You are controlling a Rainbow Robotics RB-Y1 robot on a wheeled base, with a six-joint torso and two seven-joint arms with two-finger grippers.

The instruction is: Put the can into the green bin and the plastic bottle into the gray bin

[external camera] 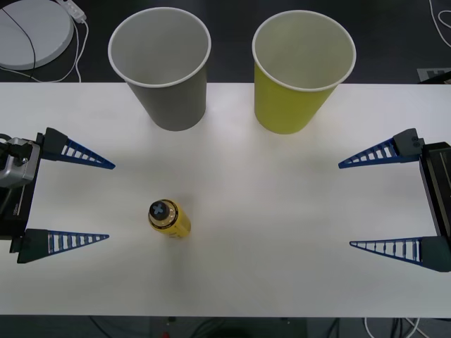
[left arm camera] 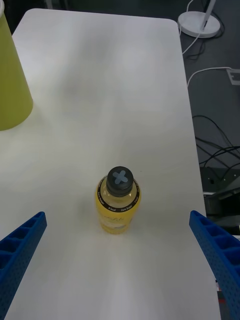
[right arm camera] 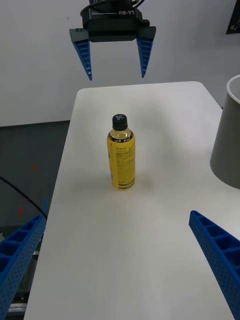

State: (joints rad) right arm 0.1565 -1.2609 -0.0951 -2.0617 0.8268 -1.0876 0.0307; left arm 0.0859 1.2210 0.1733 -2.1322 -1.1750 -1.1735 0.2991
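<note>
Front: plastic bottle (external camera: 169,218) upright on table (external camera: 282,232), left of centre; gray bin (external camera: 163,67) and green bin (external camera: 299,70) at far edge. Left gripper (external camera: 74,201) and right gripper (external camera: 380,204) spread wide, empty. Right wrist: bottle apart from gray bin. Left wrist: bottle beyond fingertips (left arm camera: 20,250), untouched.

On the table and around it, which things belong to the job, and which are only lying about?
For the job:
- bottle, upright on the table
- gray bin
- green bin
- left gripper and right gripper, both open, at the table's sides

Lying about:
- white round base with cables, behind the table
- cables on the floor
</note>
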